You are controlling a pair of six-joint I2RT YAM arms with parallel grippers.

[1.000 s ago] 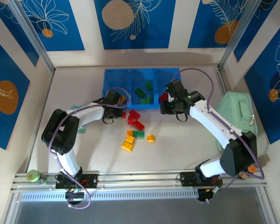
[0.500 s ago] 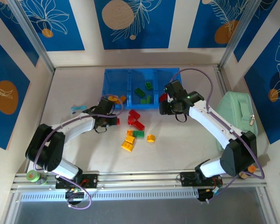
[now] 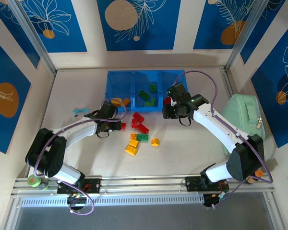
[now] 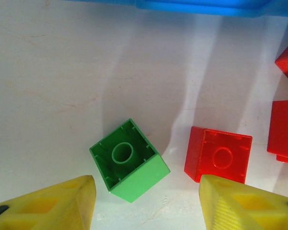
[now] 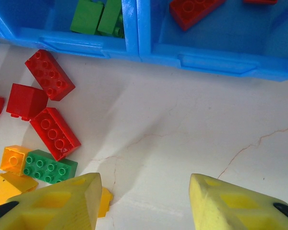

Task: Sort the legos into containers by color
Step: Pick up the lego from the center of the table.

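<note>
The left tool (image 4: 145, 205) hangs open over a green brick (image 4: 129, 160) lying hollow side up on the counter (image 4: 57, 72), near the blue tray (image 3: 134, 81) (a red brick (image 4: 218, 155) sits just right of it). It should turn square to the green brick's flat sides, clear of the red, before closing. The right tool (image 5: 145, 203), open and empty, hovers by the tray's front.

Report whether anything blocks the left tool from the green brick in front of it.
Nothing visible does. The green brick lies straight ahead of the open left tool, in line with its gap. A red brick sits apart beside it, near one finger, and might get bumped.
</note>
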